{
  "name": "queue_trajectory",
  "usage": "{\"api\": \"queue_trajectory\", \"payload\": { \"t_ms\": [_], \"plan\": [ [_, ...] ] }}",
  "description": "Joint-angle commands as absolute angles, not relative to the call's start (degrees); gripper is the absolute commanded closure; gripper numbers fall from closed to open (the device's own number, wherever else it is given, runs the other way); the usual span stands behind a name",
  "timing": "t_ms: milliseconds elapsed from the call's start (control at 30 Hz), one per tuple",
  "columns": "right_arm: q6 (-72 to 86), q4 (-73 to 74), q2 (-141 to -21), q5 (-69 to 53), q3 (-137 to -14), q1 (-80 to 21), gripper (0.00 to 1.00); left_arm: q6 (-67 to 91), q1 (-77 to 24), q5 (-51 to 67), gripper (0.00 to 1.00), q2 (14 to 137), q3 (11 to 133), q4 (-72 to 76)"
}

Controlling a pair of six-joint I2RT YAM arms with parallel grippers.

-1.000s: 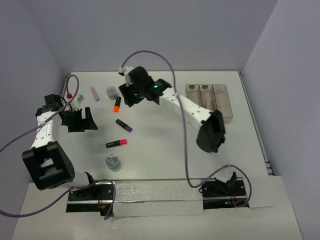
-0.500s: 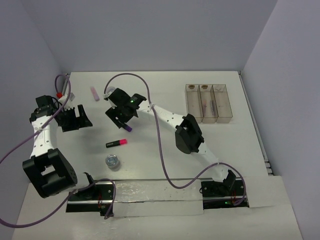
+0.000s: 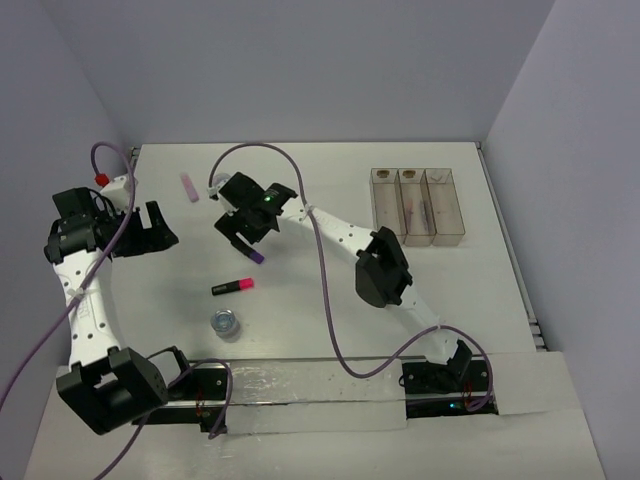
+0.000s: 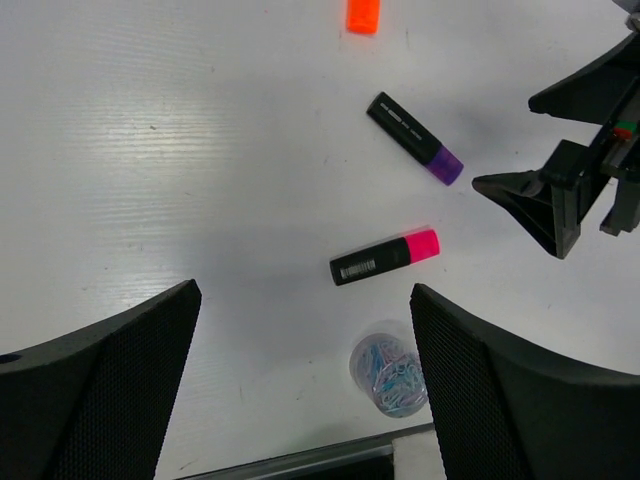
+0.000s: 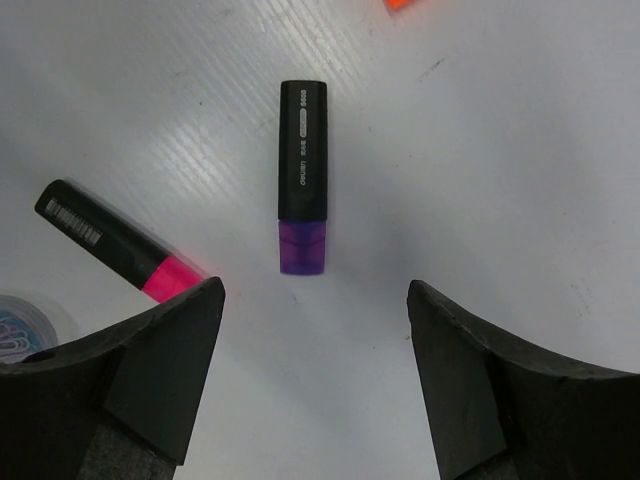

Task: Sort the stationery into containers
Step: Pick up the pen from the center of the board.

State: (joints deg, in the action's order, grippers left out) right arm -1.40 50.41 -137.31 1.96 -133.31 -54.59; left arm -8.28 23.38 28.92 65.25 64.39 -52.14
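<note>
Leftward and back swung the left gripper point(image 3: 150, 228) over the last half second, while the right gripper point(image 3: 243, 232) kept its place above the purple highlighter point(image 5: 303, 175). Both pincers were released, jaws spread wide with nothing between them. The purple highlighter lay flat on the table point(image 3: 500, 280), directly below the gap of the right gripper. The pink highlighter point(image 3: 232, 286) lay apart from it, nearer the arm bases, and the pot of paper clips point(image 3: 224, 322) stood nearer still. An orange highlighter point(image 4: 363, 15) showed at the top of the left wrist view. The pale pink block point(image 3: 187, 187) lay near the back edge, and the three joined bins point(image 3: 397, 205) stood well apart at the right
</note>
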Motion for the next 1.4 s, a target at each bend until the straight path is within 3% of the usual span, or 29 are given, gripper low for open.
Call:
{"api": "queue_trajectory", "payload": {
  "t_ms": [0, 300, 467, 533, 633, 667, 700, 867, 1067, 1200, 1367],
  "plan": [
    [-3.7, 46.7, -134.5, -1.3, -131.5, -54.6, 0.19, -7.5, 23.6, 27.7, 0.06, 62.1, 67.0, -54.2],
    [-2.4, 45.7, -146.9, 0.6, -135.5, -54.5, 0.19, -6.7, 23.6, 28.2, 0.06, 64.8, 66.7, -51.7],
    [-0.6, 44.8, -149.3, 0.9, -134.5, -54.6, 0.26, -7.1, 23.6, 28.6, 0.06, 64.5, 66.5, -51.4],
    [0.4, 45.0, -149.7, 1.5, -134.5, -54.5, 0.39, -7.2, 23.6, 28.7, 0.06, 63.9, 66.4, -51.5],
    [1.7, 44.6, -148.4, 1.6, -132.7, -54.4, 0.85, -7.3, 23.7, 28.7, 0.06, 63.1, 66.9, -52.0],
    [1.7, 44.6, -148.0, 1.8, -132.3, -54.4, 0.96, -7.4, 23.7, 28.7, 0.06, 63.0, 67.0, -52.1],
    [1.4, 44.6, -147.2, 2.1, -131.5, -54.4, 1.00, -7.6, 23.7, 28.7, 0.06, 62.7, 67.1, -52.3],
    [1.3, 40.6, -136.2, 3.8, -122.4, -54.1, 1.00, -7.3, 23.7, 28.7, 0.05, 60.9, 66.1, -51.9],
    [4.2, 30.7, -111.2, 2.6, -106.9, -49.7, 1.00, -7.5, 23.6, 29.5, 0.05, 59.3, 64.1, -51.8],
    [11.0, 27.3, -95.2, 3.2, -94.8, -38.2, 1.00, -7.9, 23.7, 30.3, 0.05, 58.3, 62.8, -51.5],
    [13.3, 26.7, -92.5, 10.6, -85.3, -23.2, 1.00, -8.5, 23.6, 30.4, 0.05, 56.3, 60.5, -49.9]
  ]
}}
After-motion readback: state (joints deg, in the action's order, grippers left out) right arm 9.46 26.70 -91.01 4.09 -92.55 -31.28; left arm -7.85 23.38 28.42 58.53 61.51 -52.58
